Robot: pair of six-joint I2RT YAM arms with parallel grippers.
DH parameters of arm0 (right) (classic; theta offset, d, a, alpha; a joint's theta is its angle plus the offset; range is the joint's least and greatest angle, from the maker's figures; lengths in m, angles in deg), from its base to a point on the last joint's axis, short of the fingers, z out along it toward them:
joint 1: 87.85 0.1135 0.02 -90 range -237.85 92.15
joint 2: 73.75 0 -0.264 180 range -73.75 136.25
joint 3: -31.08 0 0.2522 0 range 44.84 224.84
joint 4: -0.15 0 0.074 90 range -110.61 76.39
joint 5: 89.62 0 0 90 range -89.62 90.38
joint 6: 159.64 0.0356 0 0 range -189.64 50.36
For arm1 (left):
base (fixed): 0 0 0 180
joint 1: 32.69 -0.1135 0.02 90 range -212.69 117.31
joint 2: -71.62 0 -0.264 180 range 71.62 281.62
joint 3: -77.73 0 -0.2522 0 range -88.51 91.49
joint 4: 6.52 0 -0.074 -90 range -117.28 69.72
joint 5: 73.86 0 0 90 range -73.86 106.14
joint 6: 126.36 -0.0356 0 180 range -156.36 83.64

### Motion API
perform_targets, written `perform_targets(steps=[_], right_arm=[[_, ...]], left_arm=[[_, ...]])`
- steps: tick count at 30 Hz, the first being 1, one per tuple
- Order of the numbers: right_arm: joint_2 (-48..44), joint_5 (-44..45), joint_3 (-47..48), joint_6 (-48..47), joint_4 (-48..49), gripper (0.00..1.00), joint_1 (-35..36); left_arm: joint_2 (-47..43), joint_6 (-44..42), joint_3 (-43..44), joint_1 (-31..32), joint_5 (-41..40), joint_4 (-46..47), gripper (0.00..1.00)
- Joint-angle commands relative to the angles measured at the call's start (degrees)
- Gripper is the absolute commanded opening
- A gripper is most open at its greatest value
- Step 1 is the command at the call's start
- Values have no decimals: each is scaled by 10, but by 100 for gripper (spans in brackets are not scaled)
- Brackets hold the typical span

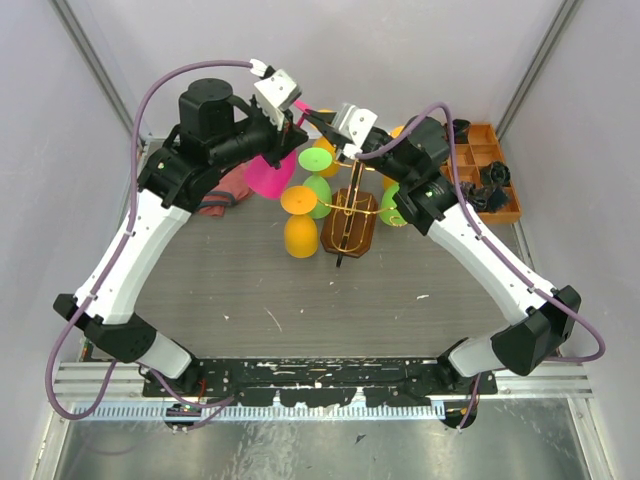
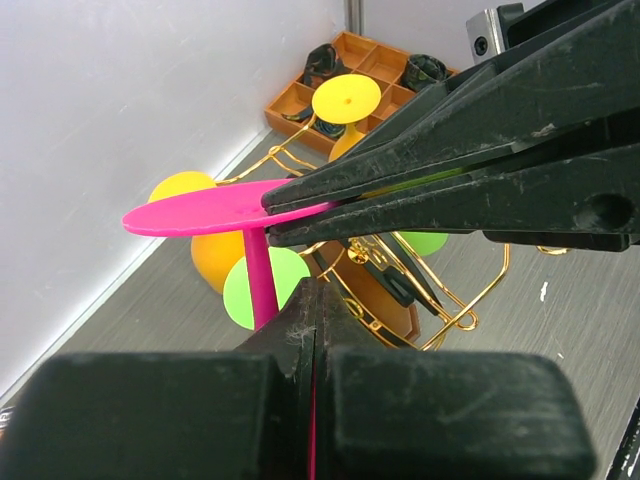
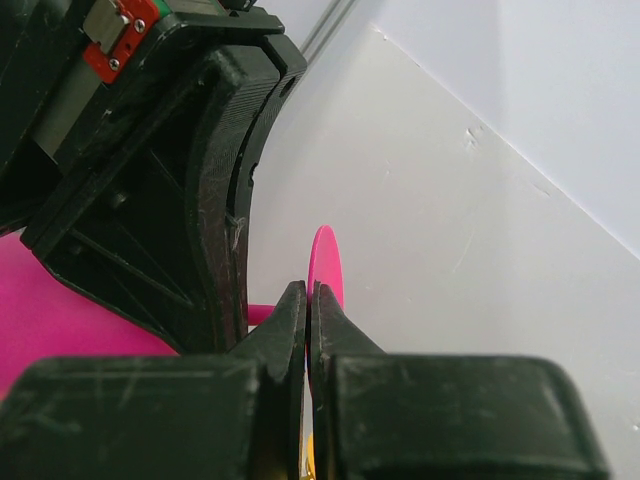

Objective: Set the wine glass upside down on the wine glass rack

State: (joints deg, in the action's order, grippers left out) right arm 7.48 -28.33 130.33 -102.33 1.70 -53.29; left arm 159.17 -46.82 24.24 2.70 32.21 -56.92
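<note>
The pink wine glass [image 1: 266,174] is held in the air between both arms, behind the rack. My left gripper [image 1: 295,118] is shut on its stem [image 2: 258,285], with the bowl under the wrist. My right gripper [image 1: 322,120] is shut on the rim of the flat pink foot [image 2: 195,214], which also shows edge-on in the right wrist view [image 3: 326,262]. The wine glass rack [image 1: 350,212], thin gold wire on a dark brown wooden base [image 2: 385,300], stands just in front of and below the glass.
Green glasses [image 1: 316,192] and orange-yellow glasses [image 1: 300,236] stand around or hang on the rack. An orange-brown compartment tray [image 1: 487,170] with dark items sits at the back right. A reddish cloth [image 1: 226,190] lies at the back left. White walls close in behind.
</note>
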Motion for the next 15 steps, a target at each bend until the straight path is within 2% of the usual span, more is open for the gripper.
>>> perform_targets(steps=[1, 15], right_arm=[[-50, 13, 9, 0, 52, 2, 6], [-47, 43, 7, -14, 42, 1, 6]], left_arm=[[-13, -12, -15, -5, -32, 2, 0], [-28, -15, -22, -5, -32, 2, 0]])
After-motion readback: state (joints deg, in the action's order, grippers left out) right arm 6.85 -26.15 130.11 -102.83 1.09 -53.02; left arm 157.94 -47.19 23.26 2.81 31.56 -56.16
